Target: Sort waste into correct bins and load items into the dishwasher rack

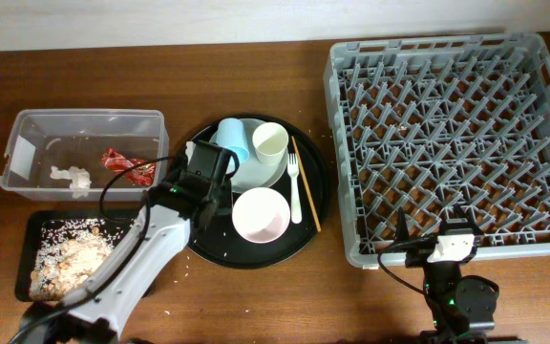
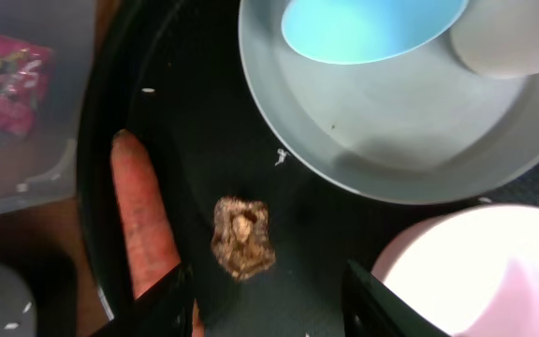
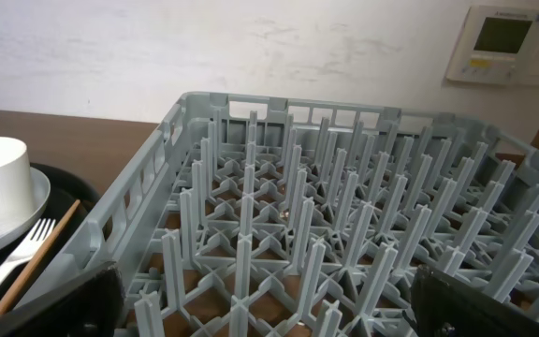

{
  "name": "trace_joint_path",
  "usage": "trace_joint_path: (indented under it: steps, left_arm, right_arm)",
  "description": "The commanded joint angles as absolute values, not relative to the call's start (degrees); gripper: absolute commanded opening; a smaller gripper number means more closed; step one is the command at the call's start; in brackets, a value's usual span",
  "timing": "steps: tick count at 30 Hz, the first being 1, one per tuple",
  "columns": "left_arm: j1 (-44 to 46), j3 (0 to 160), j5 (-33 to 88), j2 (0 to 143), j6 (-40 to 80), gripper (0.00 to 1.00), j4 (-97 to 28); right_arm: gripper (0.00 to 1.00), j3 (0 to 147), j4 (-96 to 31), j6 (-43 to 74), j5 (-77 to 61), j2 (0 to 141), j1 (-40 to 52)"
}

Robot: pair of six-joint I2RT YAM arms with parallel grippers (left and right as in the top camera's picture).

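Note:
My left gripper (image 1: 201, 183) (image 2: 274, 314) is open, low over the left side of the round black tray. A small brown lump (image 2: 241, 237) lies just ahead of its fingers. An orange carrot (image 2: 143, 225) lies by the left finger at the tray's rim. The grey-green plate (image 2: 400, 122) (image 1: 265, 172) holds the light blue cup (image 1: 231, 139) and cream cup (image 1: 269, 142). The white bowl (image 1: 261, 214), white fork (image 1: 295, 186) and wooden stick (image 1: 306, 183) lie on the tray. My right gripper (image 1: 444, 236) (image 3: 269, 309) is open and empty at the front edge of the dishwasher rack (image 1: 447, 57).
The clear tub (image 1: 27, 124) at the left holds the red wrapper (image 1: 125, 165) and white tissue (image 1: 71, 177). The shallow black tray (image 1: 29, 229) at the front left holds rice scraps (image 1: 70, 256). The round black tray (image 1: 313, 225) sits between bins and rack.

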State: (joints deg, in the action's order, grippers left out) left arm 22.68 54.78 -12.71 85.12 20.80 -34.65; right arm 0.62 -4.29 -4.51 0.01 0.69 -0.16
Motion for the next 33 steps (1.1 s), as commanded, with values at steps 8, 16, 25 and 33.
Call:
trace_joint_path:
  steps: [8, 16, 25, 33]
  left_arm:
    - [18.09, 54.13, -9.8, 92.05, 21.65, 0.5, -31.66]
    - [17.76, 53.49, -8.8, 92.05, 22.52, 0.5, -31.51]
    - [17.82, 53.47, -8.8, 92.05, 24.69, 0.5, -31.51]
    - [17.78, 53.28, -8.78, 97.62, 24.84, 0.5, -29.34]
  right_arm:
    - [0.99, 0.32, -4.56, -4.05, 0.51, 0.36, -0.01]
    - [0.99, 0.32, -4.56, -4.05, 0.51, 0.36, -0.01]
    - [0.99, 0.32, -4.56, -4.05, 0.51, 0.36, -0.01]
    - [0.99, 0.32, -4.56, -4.05, 0.51, 0.36, -0.01]
